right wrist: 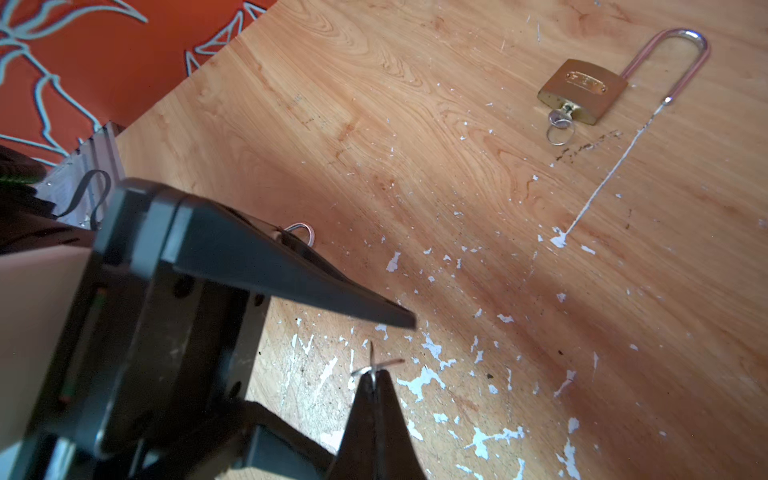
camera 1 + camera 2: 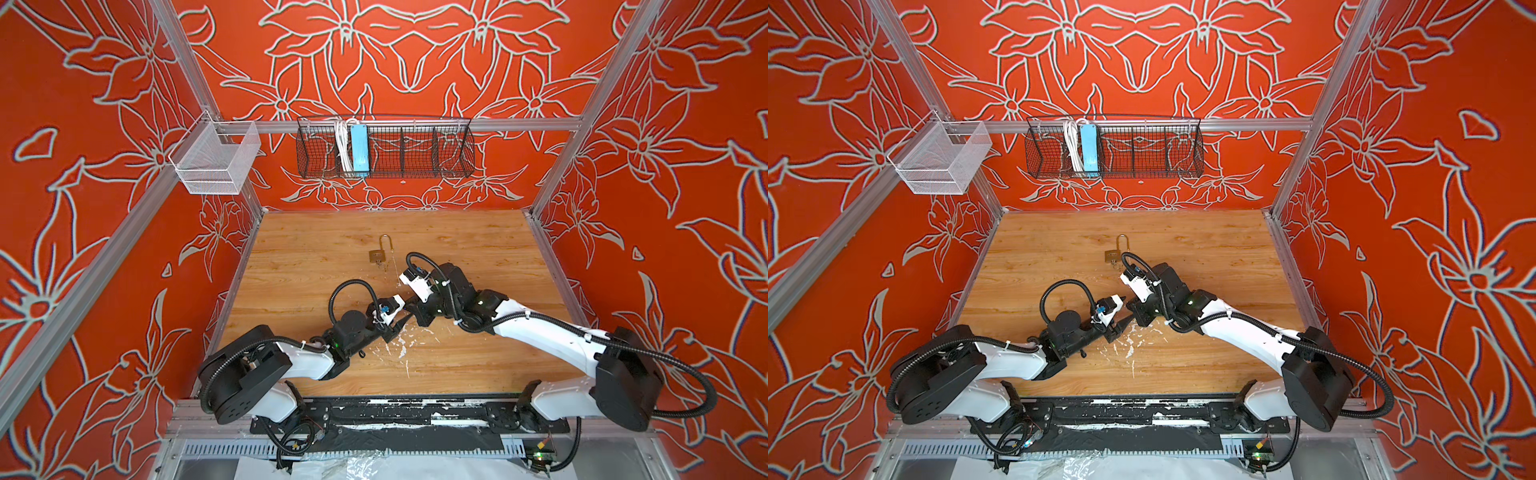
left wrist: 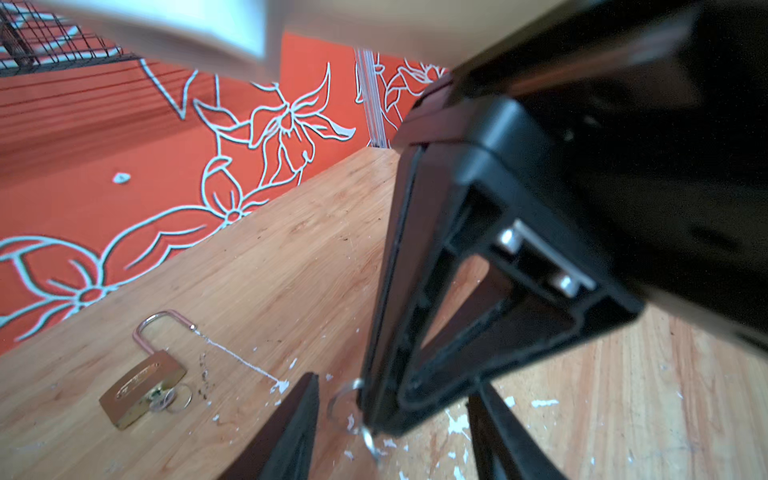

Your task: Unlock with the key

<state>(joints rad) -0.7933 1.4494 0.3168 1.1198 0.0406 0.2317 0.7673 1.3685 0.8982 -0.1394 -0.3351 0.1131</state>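
Note:
A brass padlock (image 2: pixel 375 255) lies on the wooden table (image 2: pixel 478 249) toward the back, also in the right wrist view as the padlock (image 1: pixel 582 89). Its long shackle (image 1: pixel 688 45) has its free end beside the body. A small ringed key (image 1: pixel 558 120) sits in its keyhole. Nearer the front, my right gripper (image 1: pixel 376 376) is shut on another thin silver key (image 3: pixel 369 439) with a wire ring (image 3: pixel 343 402). My left gripper (image 3: pixel 395 384) is open, one finger on each side of the right gripper's tip and that key, without touching them. Both top views show the left gripper (image 2: pixel 401 326) facing the right gripper (image 2: pixel 411 309).
White paint flecks (image 1: pixel 424 382) cover the table's front middle. A black wire basket (image 2: pixel 415 149) holding a blue power strip (image 2: pixel 359 149) hangs on the back rail. A white mesh basket (image 2: pixel 216 162) hangs at the left post. Aluminium frame rails edge the table.

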